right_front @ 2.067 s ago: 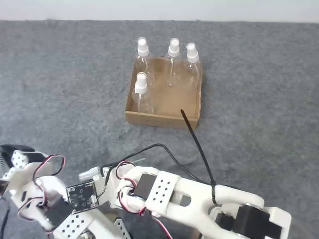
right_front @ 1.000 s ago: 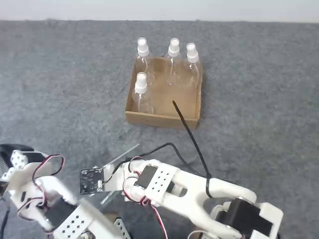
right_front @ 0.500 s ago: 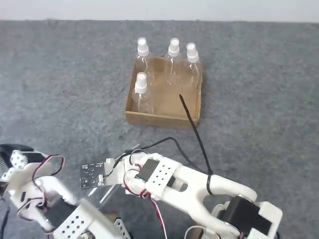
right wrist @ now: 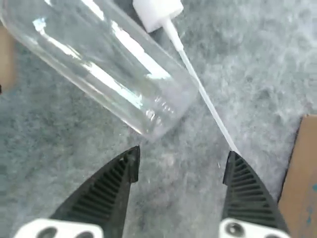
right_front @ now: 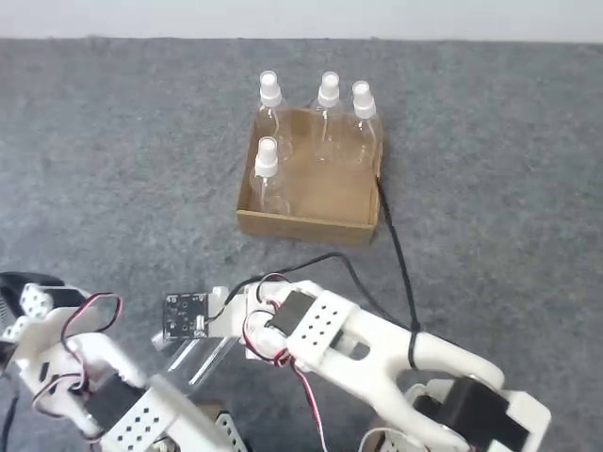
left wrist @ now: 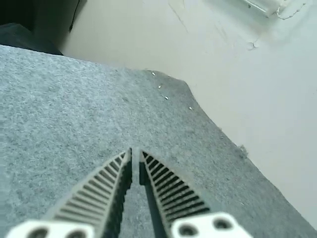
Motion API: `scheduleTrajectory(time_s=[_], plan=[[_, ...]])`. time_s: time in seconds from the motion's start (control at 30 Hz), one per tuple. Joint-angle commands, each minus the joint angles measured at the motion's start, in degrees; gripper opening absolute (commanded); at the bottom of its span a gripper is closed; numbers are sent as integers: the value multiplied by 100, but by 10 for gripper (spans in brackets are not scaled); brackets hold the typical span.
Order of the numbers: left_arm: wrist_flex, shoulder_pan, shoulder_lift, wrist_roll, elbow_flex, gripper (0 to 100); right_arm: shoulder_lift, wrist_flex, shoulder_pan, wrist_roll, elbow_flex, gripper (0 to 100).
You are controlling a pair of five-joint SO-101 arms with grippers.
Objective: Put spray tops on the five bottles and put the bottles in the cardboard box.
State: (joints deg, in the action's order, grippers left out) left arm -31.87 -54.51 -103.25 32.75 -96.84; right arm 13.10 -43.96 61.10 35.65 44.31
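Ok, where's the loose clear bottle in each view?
High view: loose bottle lies on the grey carpet under the right arm's wrist.
Right wrist view: bottle just beyond the open right claw, spray top beside it.
Left wrist view: shut left claw over carpet.
Shared landmark: the carpet.

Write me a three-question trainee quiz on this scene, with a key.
1. Fill in: the loose spray top lies beside the fallen bottle on the grey ____.
2. How many capped bottles stand in the cardboard box? A three, B four, C five.
3. True or false: the right hand is open above the fallen bottle.

Key: 1 carpet; 2 B; 3 true.
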Motion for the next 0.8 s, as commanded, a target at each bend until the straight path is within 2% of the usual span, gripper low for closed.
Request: scheduleTrajectory(time_s=[0.0, 0.13, 0.37, 0.77], plan=[[149, 9, -44, -563, 488, 23, 558, -242, -84, -519, -343, 231], [9, 9, -18, -941, 945, 23, 743, -541, -84, -633, -343, 231], [-1767, 431, -9, -1987, 2193, 23, 1534, -1209, -189, -642, -343, 231], [-3508, 1108, 0, -2884, 2879, 20, 2615, -2624, -1288, -642, -334, 231]])
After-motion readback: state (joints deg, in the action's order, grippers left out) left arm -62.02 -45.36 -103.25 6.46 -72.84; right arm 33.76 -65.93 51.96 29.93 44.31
